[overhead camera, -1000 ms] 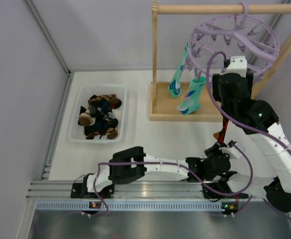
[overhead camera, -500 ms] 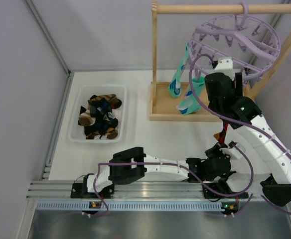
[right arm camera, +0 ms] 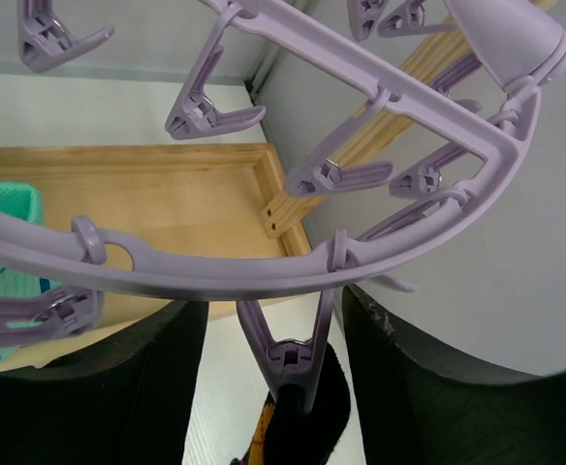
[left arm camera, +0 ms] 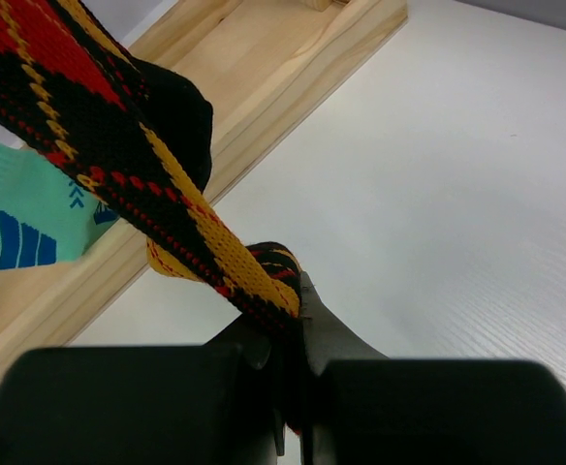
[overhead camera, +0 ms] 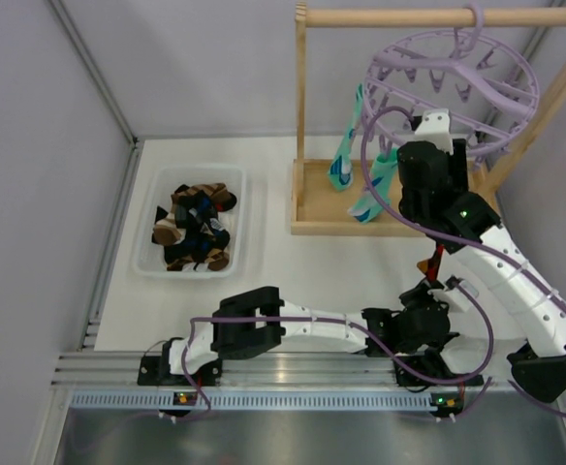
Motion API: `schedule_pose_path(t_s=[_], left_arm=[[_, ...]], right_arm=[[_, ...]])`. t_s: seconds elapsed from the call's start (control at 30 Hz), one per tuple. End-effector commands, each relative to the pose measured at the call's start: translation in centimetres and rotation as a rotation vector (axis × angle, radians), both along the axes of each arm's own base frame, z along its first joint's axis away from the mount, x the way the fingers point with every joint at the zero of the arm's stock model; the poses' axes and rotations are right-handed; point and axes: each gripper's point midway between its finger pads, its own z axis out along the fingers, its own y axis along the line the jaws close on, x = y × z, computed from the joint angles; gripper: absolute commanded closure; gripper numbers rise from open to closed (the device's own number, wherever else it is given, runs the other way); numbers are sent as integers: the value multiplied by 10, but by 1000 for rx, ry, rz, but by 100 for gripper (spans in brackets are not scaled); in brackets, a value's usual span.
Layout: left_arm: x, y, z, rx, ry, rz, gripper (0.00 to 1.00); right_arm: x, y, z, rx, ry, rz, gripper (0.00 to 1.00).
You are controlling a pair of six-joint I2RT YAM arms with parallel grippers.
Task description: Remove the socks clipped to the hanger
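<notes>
The lilac hanger [overhead camera: 453, 77] hangs from the wooden rail. Two turquoise socks [overhead camera: 370, 189] dangle from its left side. A black sock with orange-red diamonds [overhead camera: 431, 260] hangs from one clip peg [right arm camera: 291, 358]. My right gripper [overhead camera: 438, 131] is raised under the ring and open. Its fingers [right arm camera: 118, 387] stand either side of that peg without touching it, and the sock's top [right arm camera: 317, 431] sits just below. The ring [right arm camera: 264, 276] crosses the right wrist view. My left gripper [left arm camera: 298, 320] is shut on the sock's lower end [left arm camera: 167, 184], low by the table [overhead camera: 433, 291].
A clear bin [overhead camera: 147, 262] holding several socks sits at the left of the table. The wooden rail frame [overhead camera: 438, 16] stands on a wooden base [overhead camera: 317, 208] at the back; the base also shows in the left wrist view [left arm camera: 264, 87]. A wall lies close on the right.
My right gripper has moved to the left, and now straddles the clip under the ring. The hanger has swung slightly left. The left arm has not moved.
</notes>
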Motion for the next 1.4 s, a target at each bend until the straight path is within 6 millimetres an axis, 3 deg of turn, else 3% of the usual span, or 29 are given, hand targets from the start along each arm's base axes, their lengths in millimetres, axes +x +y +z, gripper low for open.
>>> schedule_pose_path(t_s=[0.0,0.07,0.3,0.47,0.53,0.63,0.77,0.8,0.83,0.87,0.9,1.0,1.17,1.27,1.3,1.33,1.37], left_arm=[[-11,-9,16,-39,4,-27,100],[-11,-8,14,-37,5,-21,100],[-12,-5,6,-42,22,-14,100],[-9,11,-6,-33,39,27,100],[-6,20,-6,-43,49,50,100],[0,49,0,-67,80,99,100],[17,112,34,-113,113,189,100],[26,130,34,-109,132,237,100],[28,145,53,-145,145,255,100],[32,158,54,-139,158,278,100],[41,174,51,-146,172,314,100],[52,223,79,-196,187,385,100],[77,288,103,-212,198,495,100],[104,330,122,-241,204,600,100],[120,358,121,-223,206,684,100],[127,373,126,-233,209,722,100],[135,384,133,-253,219,752,100]], right_arm=[[3,-2,16,17,-63,-31,47],[5,-1,17,19,-65,-33,52],[5,0,15,29,-63,-35,81],[2,0,16,50,-72,-22,82],[1,2,14,75,-73,6,68],[-4,3,9,124,-74,43,57],[-14,-5,2,219,-98,63,52],[-19,-10,6,251,-117,72,51],[-22,-11,6,276,-129,79,48],[-25,-12,3,287,-121,85,44],[-32,-15,6,312,-138,98,33],[-46,-7,4,398,-144,187,13],[-75,-11,6,473,-188,256,4],[-84,-15,7,485,-207,264,3],[-88,-18,8,489,-220,267,1],[-89,-20,10,491,-239,262,0],[-89,-22,2,482,-233,251,1]])
